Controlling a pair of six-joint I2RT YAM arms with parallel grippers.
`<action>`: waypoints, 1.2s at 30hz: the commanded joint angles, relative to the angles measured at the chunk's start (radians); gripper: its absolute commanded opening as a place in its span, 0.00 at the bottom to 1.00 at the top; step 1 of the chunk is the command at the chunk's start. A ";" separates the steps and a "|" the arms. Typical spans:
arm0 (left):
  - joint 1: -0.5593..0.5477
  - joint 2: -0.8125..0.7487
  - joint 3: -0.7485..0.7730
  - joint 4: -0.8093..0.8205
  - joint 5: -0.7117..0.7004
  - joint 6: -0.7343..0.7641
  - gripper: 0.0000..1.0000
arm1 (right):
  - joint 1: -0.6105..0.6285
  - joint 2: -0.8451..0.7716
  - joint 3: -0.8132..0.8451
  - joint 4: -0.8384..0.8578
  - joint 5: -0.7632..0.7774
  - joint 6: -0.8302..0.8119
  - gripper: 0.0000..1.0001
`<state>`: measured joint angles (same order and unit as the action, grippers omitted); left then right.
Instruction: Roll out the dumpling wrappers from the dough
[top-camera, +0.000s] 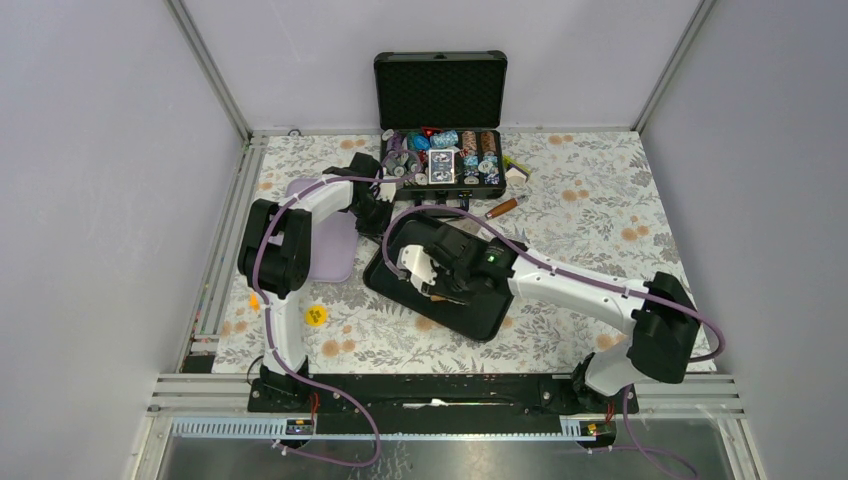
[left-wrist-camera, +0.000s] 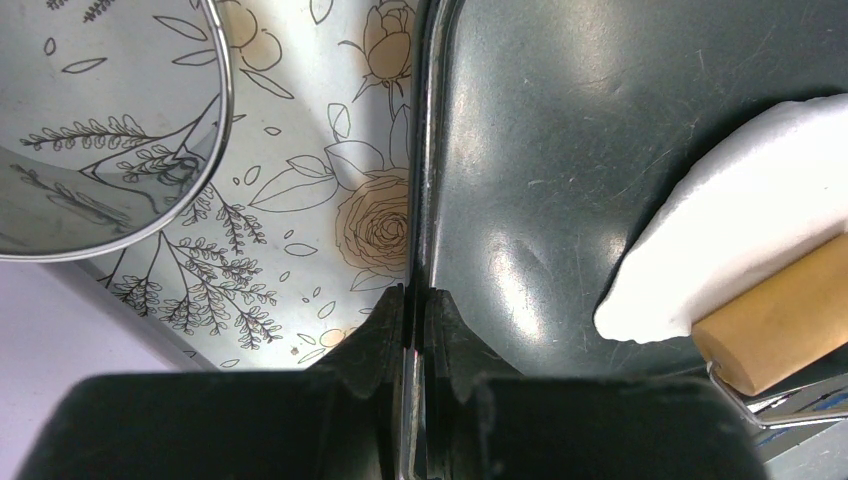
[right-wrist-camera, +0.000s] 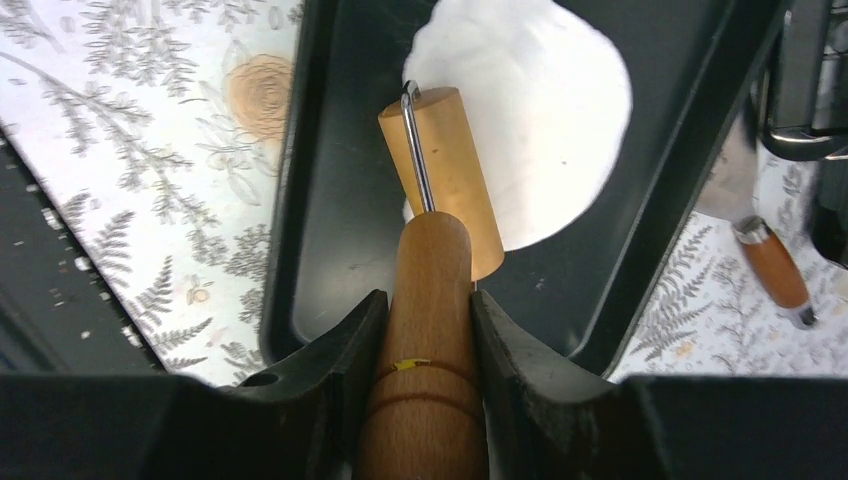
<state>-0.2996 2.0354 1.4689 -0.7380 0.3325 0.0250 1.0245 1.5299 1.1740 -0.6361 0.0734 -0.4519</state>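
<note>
The dough is a flat, roundish white sheet in the black tray. It also shows in the top view and in the left wrist view. My right gripper is shut on the wooden handle of a small rolling pin, whose drum rests on the near edge of the dough. My left gripper is shut on the tray's rim at its far left corner. No neat round dumpling wrappers are in view.
A shiny steel ring lies on the floral cloth beside the tray. A lavender board lies left of the tray. A wooden-handled tool lies right of it. An open case of chips stands at the back. A yellow disc lies near the left arm.
</note>
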 joint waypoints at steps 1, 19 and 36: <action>0.017 0.029 -0.021 0.087 -0.068 -0.008 0.00 | 0.016 0.062 -0.106 -0.236 -0.353 0.110 0.00; 0.018 0.032 -0.018 0.086 -0.067 -0.008 0.00 | -0.089 0.035 0.220 0.045 -0.015 -0.026 0.00; 0.018 0.034 -0.016 0.083 -0.062 -0.007 0.00 | -0.089 -0.070 -0.132 -0.086 -0.227 -0.329 0.00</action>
<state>-0.2989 2.0354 1.4685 -0.7376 0.3328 0.0254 0.9363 1.5059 1.1133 -0.4984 -0.1238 -0.7071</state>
